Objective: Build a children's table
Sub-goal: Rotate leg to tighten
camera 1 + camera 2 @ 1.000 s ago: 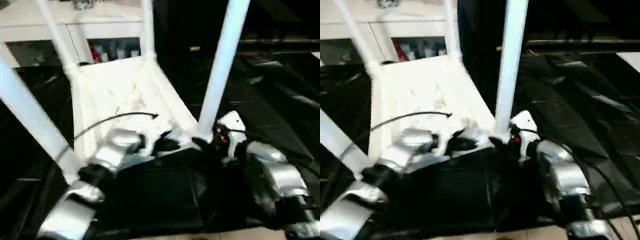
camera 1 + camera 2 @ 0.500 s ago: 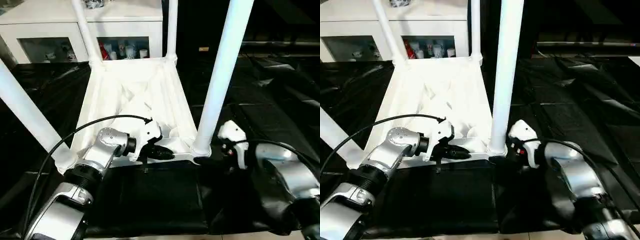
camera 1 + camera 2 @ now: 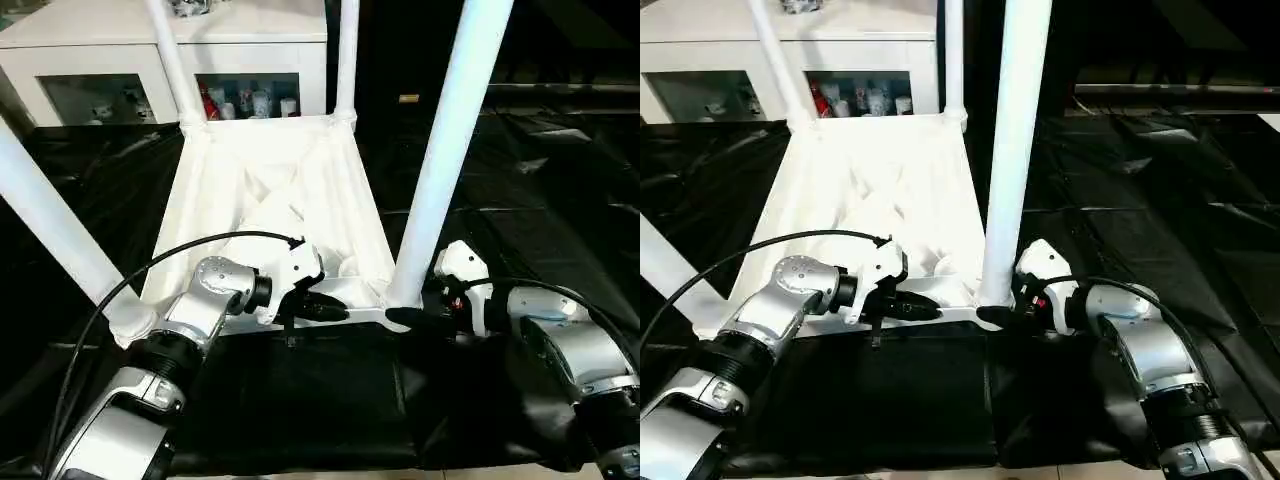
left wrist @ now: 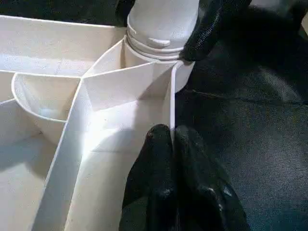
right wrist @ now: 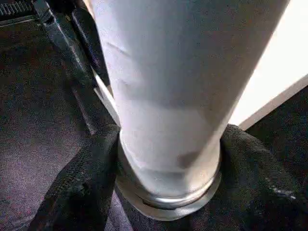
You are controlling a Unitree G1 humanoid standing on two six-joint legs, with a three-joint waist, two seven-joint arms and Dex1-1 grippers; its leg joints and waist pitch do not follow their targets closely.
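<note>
The white plastic rectangular tabletop point(image 3: 280, 200) is lying upside down on the black-covered work table point(image 3: 560, 180). The left gripper point(image 4: 172, 144) is pinching its near rim steady while the right gripper point(image 5: 166, 144) is clamping the near-right long white tubular leg point(image 3: 440, 170) into its socket.

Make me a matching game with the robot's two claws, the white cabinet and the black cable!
Things:
1. left gripper
2. right gripper
3. cabinet
4. cable

Where or how:
A. behind the upturned tabletop, small items behind its glass doors
B. arching over the left forearm
C. pinching the tabletop's rim wall
D. wrapped round the base of the near right leg, at its socket

Pairs: 1-C, 2-D, 3-A, 4-B
</note>
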